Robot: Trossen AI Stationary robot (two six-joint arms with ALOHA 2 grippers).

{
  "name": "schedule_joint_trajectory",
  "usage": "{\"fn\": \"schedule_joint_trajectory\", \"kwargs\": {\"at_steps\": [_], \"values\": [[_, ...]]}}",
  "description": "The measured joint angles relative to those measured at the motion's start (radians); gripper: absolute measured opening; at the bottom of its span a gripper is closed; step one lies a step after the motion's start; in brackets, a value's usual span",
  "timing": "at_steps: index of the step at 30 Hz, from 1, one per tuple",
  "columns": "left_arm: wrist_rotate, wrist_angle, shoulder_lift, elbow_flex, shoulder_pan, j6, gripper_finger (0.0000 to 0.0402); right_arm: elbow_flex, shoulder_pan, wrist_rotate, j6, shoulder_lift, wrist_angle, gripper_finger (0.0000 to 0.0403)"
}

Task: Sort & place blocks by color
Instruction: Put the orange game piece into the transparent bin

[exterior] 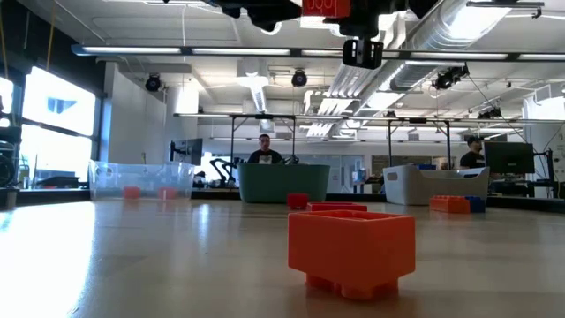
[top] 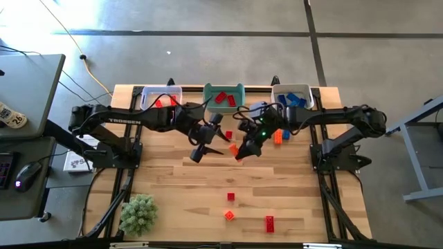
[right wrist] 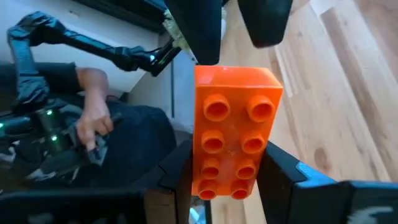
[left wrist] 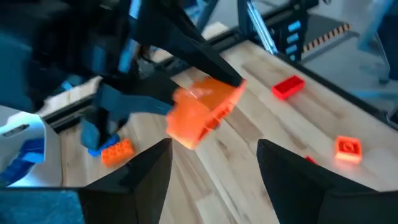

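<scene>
Orange eight-stud brick [right wrist: 235, 138]: clamped lengthwise in right gripper [right wrist: 227, 186], raised above the surface mid-table, just short of the green bin [top: 223, 93]. Left gripper [left wrist: 211, 168]: fingers apart, empty, facing the brick close by.

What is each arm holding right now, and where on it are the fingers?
The right gripper holds an orange brick, its fingers clamped on the two long sides at one end. The left gripper is open near it, holding nothing.

orange brick [right wrist: 233, 137], teal bin [top: 223, 93], red block [top: 269, 223], fuzzy green plant [top: 138, 213]
</scene>
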Motion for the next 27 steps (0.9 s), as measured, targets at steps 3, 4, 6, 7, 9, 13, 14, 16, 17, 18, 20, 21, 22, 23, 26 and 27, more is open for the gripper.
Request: {"fn": "schedule_joint_trajectory", "kwargs": {"at_steps": [3,4,6,7,9,13,14,16,17,18,20,21,22,23,26,27], "values": [[-0.001,0.036,0.000,0.000,0.001,-0.031,0.0223,-0.001,0.001,-0.028,-0.010,0.007,0.005,0.0113],[-0.001,0.042,0.000,0.000,0.001,-0.033,0.0223,-0.002,0.001,-0.029,-0.020,0.009,0.003,0.0113],[-0.001,0.046,0.000,0.000,0.003,-0.038,0.0223,-0.002,0.001,-0.033,-0.027,0.016,0.011,0.0113],[0.000,0.046,0.000,0.000,0.003,-0.041,0.0223,-0.002,0.001,-0.033,-0.026,0.018,0.004,0.0113],[0.004,0.043,0.000,0.000,0.003,-0.041,0.0223,-0.002,-0.001,-0.033,-0.026,0.025,0.018,0.0113],[0.007,0.042,0.005,0.000,0.000,-0.033,0.0223,-0.002,-0.011,-0.058,-0.025,0.034,0.053,0.0113],[0.007,0.041,0.007,0.000,0.000,-0.034,0.0223,-0.002,-0.013,-0.063,-0.022,0.037,0.063,0.0113],[0.007,0.041,0.008,0.000,0.000,-0.034,0.0223,-0.002,-0.019,-0.081,-0.017,0.048,0.091,0.0113],[0.007,0.045,0.010,0.001,0.000,-0.033,0.0223,-0.002,-0.021,-0.084,-0.018,0.055,0.114,0.0113],[0.007,0.044,0.011,0.000,0.000,-0.033,0.0223,-0.002,-0.026,-0.088,-0.018,0.059,0.114,0.0113],[0.007,0.039,0.013,0.000,0.000,-0.033,0.0223,-0.002,-0.033,-0.103,-0.015,0.075,0.126,0.0113],[0.007,0.039,0.013,0.000,0.000,-0.033,0.0223,-0.002,-0.037,-0.106,-0.013,0.083,0.126,0.0113],[0.008,0.040,0.013,0.000,0.000,-0.032,0.0223,-0.002,-0.042,-0.113,-0.008,0.091,0.128,0.0113],[0.009,0.040,0.013,0.000,0.000,-0.030,0.0223,-0.002,-0.046,-0.120,-0.004,0.101,0.142,0.0113],[0.016,0.037,0.013,0.000,-0.004,-0.030,0.0223,-0.002,-0.054,-0.138,0.001,0.126,0.185,0.0113],[0.016,0.033,0.013,0.000,-0.005,-0.030,0.0223,-0.002,-0.055,-0.139,0.001,0.134,0.207,0.0113]]}}
